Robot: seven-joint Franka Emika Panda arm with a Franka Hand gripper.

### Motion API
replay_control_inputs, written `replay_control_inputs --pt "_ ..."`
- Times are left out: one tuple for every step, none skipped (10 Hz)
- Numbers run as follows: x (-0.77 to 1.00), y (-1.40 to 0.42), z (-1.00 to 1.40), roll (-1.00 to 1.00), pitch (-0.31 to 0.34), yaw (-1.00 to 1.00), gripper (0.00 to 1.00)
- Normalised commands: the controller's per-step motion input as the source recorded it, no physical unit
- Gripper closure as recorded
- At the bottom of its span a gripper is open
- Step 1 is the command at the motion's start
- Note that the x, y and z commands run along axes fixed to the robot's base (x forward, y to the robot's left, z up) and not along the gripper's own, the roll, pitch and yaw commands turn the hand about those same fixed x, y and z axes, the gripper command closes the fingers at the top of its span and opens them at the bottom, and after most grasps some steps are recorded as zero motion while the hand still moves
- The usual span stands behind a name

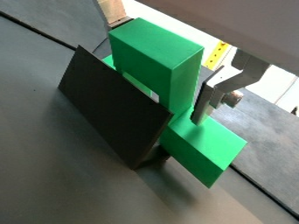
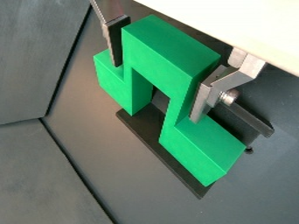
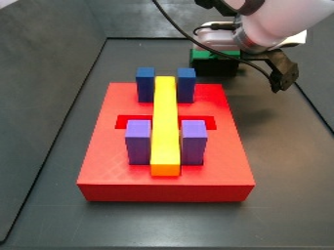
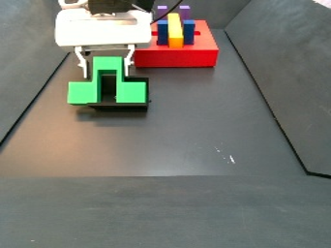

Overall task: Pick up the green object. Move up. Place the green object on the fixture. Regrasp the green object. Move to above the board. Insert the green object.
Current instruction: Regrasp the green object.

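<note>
Up close in both wrist views, the claw (image 2: 163,83) straddles the stem of the green object (image 2: 176,96), silver fingers (image 2: 216,87) open on either side. Its wide bar lies flat on the dark fixture (image 1: 111,109), stem pointing up. Upper left in a side view, its bar (image 4: 106,87) runs left-right, near the red board (image 4: 181,48).

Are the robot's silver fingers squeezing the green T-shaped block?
No. In a wrist view, the gripper sits at the fixture, its silver fingers open on both sides of the bright green T-shaped block's stem.
</note>
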Motion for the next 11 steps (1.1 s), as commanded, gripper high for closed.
replay_control_inputs --pt "-0.11 0.0 0.0 0.0 -0.023 -0.06 0.0" --pt "-0.09 0.0 0.0 0.0 -0.046 -0.06 0.0" --pt "-0.04 0.0 0.0 0.0 -0.014 0.0 0.0" --pt "-0.04 0.0 0.0 0.0 -0.006 0.0 0.0" --pt "0.0 0.0 0.0 0.0 0.0 0.0 0.0" --pt "0.0 0.0 0.0 0.0 0.0 0.0 1.0" --pt "0.0 0.0 0.0 0.0 0.0 0.0 1.0" --pt "0.0 0.0 0.0 0.0 0.0 0.0 1.0" --pt "0.0 0.0 0.0 0.0 0.0 0.0 1.0" --pt "0.0 0.0 0.0 0.0 0.0 0.0 1.0" --pt "0.0 0.0 0.0 0.0 0.0 0.0 1.0"
